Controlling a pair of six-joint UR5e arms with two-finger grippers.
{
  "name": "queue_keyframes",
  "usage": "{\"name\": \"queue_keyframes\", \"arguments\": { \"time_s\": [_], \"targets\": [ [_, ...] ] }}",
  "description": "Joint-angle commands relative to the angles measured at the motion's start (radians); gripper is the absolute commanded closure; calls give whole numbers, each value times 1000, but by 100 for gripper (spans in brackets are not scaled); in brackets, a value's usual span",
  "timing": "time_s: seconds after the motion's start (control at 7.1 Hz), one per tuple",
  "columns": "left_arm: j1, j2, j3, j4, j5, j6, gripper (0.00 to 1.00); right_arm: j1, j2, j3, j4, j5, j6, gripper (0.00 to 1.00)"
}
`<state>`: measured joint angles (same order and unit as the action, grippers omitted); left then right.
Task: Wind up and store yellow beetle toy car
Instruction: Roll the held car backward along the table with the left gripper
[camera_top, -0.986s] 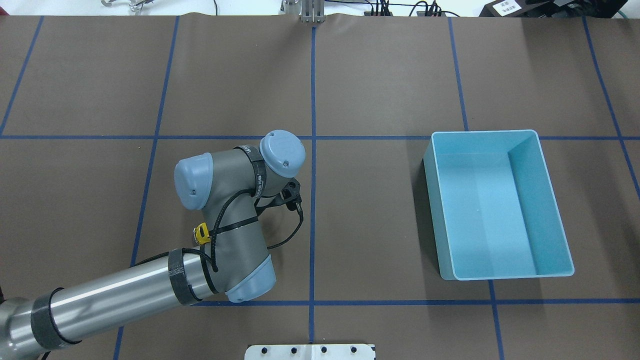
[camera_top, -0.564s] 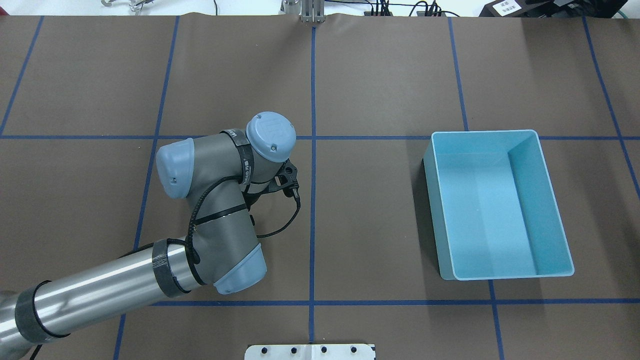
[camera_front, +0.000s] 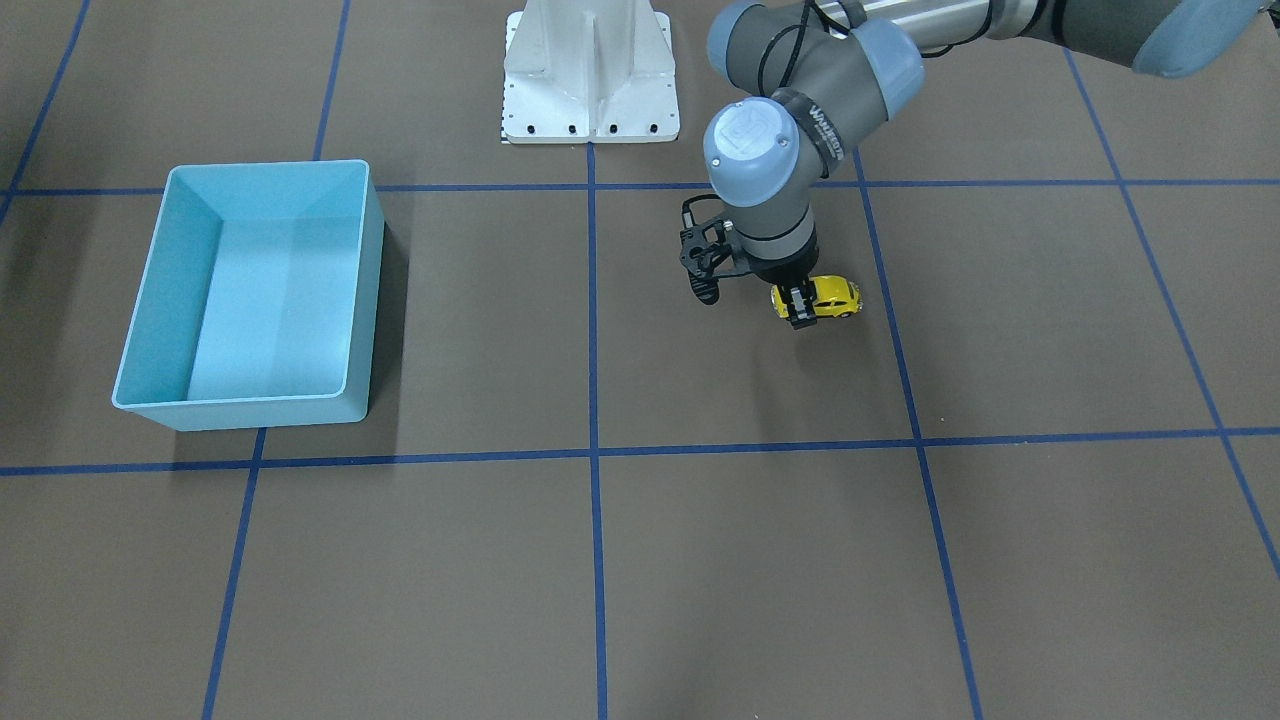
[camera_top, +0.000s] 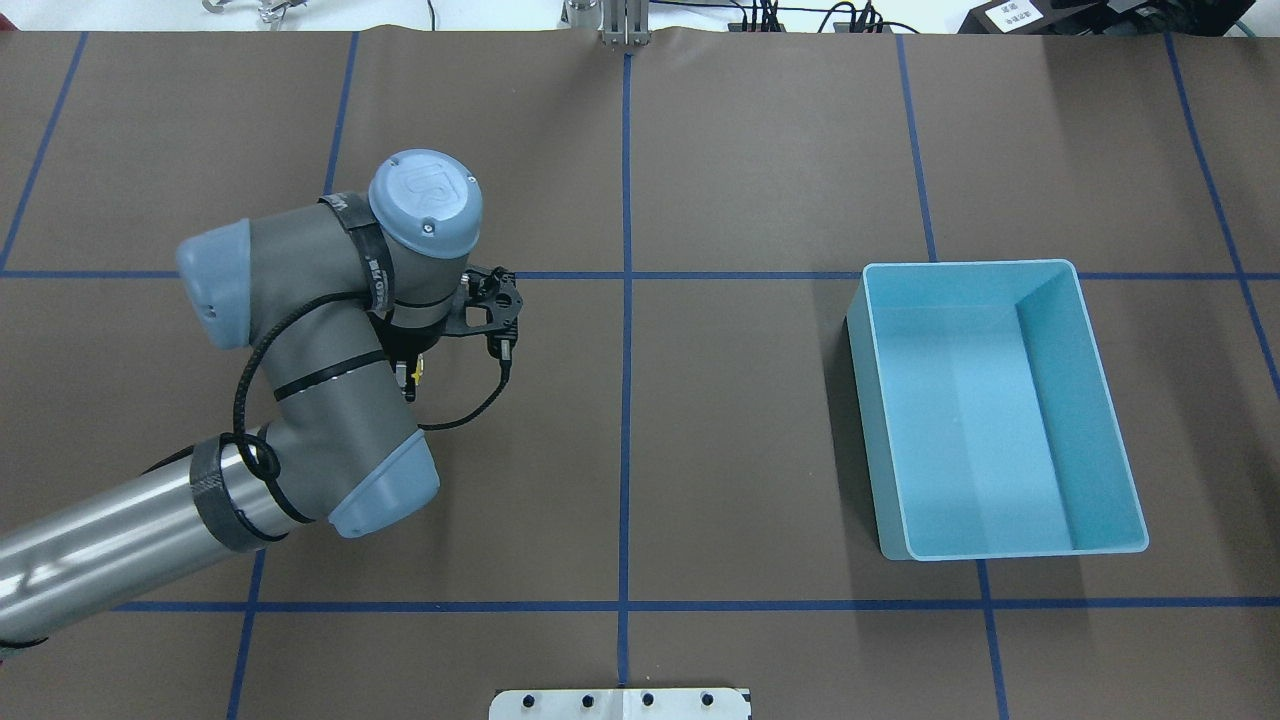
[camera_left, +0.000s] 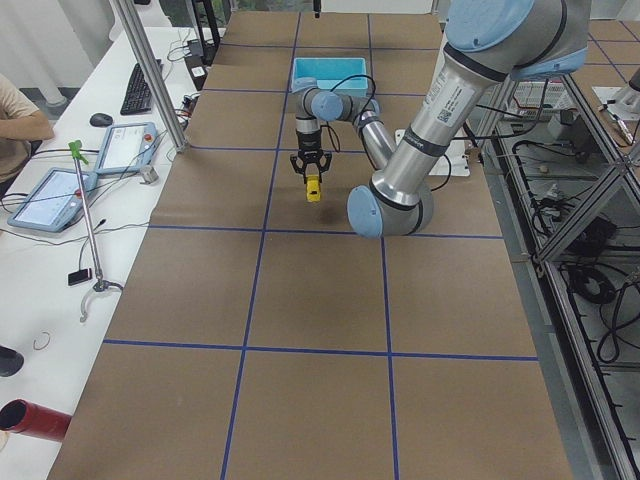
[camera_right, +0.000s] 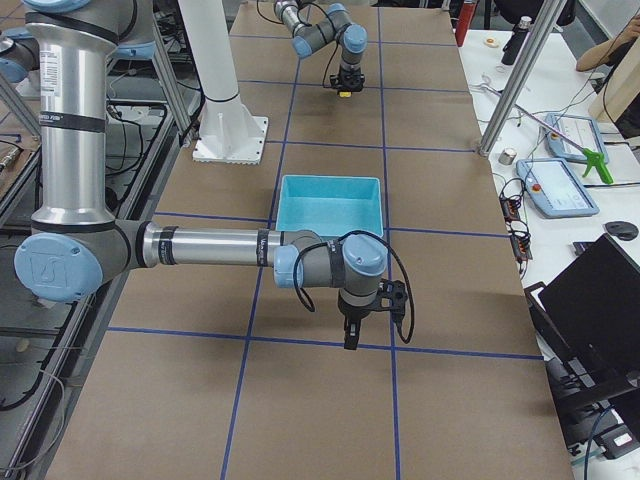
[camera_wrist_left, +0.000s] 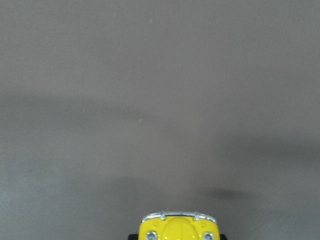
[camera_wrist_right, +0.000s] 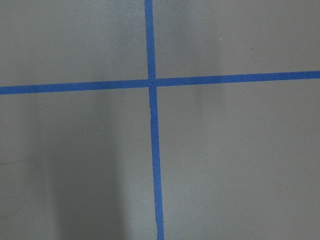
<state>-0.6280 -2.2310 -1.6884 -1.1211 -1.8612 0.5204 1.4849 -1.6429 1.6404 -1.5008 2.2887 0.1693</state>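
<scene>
The yellow beetle toy car (camera_front: 836, 297) is clear of the brown table, held at one end by my left gripper (camera_front: 797, 308), whose fingers are shut on it. In the overhead view only a sliver of the car (camera_top: 415, 375) shows under the left wrist. The left wrist view shows its yellow end with a chrome bumper (camera_wrist_left: 178, 227) at the bottom edge. The light blue bin (camera_top: 1075, 400) stands empty on the robot's right side of the table, far from the car. My right gripper (camera_right: 349, 342) shows in the exterior right view, near the table past the bin; I cannot tell its state.
Blue tape lines (camera_top: 626, 400) divide the brown table into squares. The white robot base plate (camera_front: 590, 70) sits at the robot's edge. The bin also shows in the front-facing view (camera_front: 240, 400). The right wrist view shows only table and a tape crossing (camera_wrist_right: 151, 82).
My left arm has moved toward the robot's left and farther out across the table; the car, visible beside the forearm one second ago, is now under the wrist. The bin has not moved.
</scene>
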Motion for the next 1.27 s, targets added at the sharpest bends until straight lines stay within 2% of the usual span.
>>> {"name": "queue_keyframes", "arguments": {
  "time_s": [0.0, 0.28, 0.56, 0.7, 1.13],
  "targets": [
    [-42, 86, 10, -127, -1, 87, 94, 0, 0, -1, -1, 0, -1, 0],
    [-73, 90, 73, -202, -3, 137, 94, 0, 0, -1, 1, 0, -1, 0],
    [-81, 119, 72, -256, -10, 113, 94, 0, 2, -5, 1, 0, -1, 0],
    [-79, 141, 72, -328, -10, 63, 94, 0, 0, -5, 1, 0, -1, 0],
    [-79, 215, 72, -454, -44, 81, 94, 0, 0, -4, 1, 3, -2, 0]
  ]
}}
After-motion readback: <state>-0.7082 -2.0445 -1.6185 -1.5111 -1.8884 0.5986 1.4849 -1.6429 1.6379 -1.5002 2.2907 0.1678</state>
